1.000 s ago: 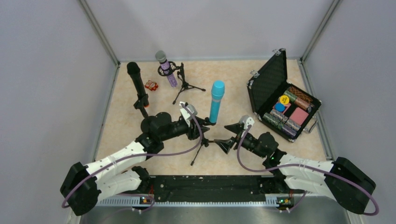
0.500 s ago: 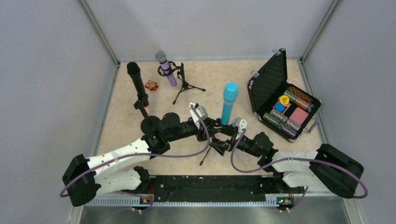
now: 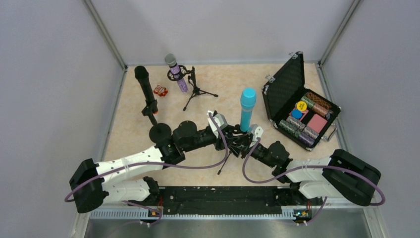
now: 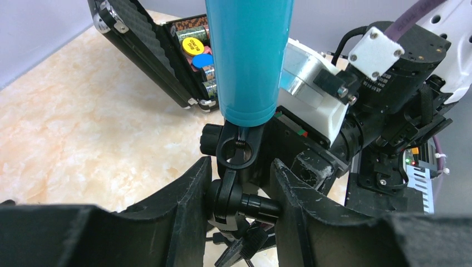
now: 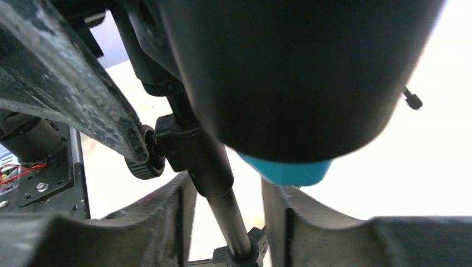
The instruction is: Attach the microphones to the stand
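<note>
Left tool (image 4: 239, 186) on stand (image 4: 238, 149) below microphone (image 4: 249, 55)

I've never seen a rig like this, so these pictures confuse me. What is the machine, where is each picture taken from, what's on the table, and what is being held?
These are two robot arms bolted at the near edge of a table. One picture looks down from above; the other two come from a camera on each wrist. On it are a black mic, a purple mic and an open case. The left hand grips a stand with a turquoise mic clipped on top. The right hand has a finger on either side of the stand's pole; whether it grips, I cannot tell.
</note>
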### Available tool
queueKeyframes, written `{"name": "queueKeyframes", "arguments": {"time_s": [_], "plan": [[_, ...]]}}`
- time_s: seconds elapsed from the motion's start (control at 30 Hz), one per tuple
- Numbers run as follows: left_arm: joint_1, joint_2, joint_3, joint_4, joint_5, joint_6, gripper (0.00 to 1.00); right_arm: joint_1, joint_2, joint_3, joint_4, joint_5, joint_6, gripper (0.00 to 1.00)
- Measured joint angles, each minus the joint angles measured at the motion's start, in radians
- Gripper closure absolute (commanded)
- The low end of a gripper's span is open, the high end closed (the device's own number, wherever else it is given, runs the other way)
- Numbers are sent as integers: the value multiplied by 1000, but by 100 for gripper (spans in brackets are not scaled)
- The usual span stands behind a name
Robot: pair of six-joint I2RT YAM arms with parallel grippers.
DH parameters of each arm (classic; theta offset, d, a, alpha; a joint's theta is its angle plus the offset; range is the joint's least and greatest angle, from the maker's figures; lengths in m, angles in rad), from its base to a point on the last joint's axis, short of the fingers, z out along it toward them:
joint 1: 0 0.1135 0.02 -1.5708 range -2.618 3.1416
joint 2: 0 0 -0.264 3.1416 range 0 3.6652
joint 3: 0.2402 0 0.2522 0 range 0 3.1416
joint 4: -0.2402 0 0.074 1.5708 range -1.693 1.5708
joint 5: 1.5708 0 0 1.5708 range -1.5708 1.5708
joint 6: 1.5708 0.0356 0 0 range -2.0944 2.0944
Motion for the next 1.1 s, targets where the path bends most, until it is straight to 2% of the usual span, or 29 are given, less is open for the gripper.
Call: {"name": "queueKeyframes", "arguments": {"time_s": [0.2,0.23,0.53,1.1], "plan": [[-6,0,24,0,-14,2,100,3,18,-21,29,-10,-34,98],[-6,0,29,0,-17,-1,100,9,23,-21,40,-19,-45,100],[-10,0,75,-58,-18,3,100,16,51,-21,102,-29,-59,100],[-11,-34,118,-72,-44,6,100,16,117,-23,156,-26,-61,100]]}}
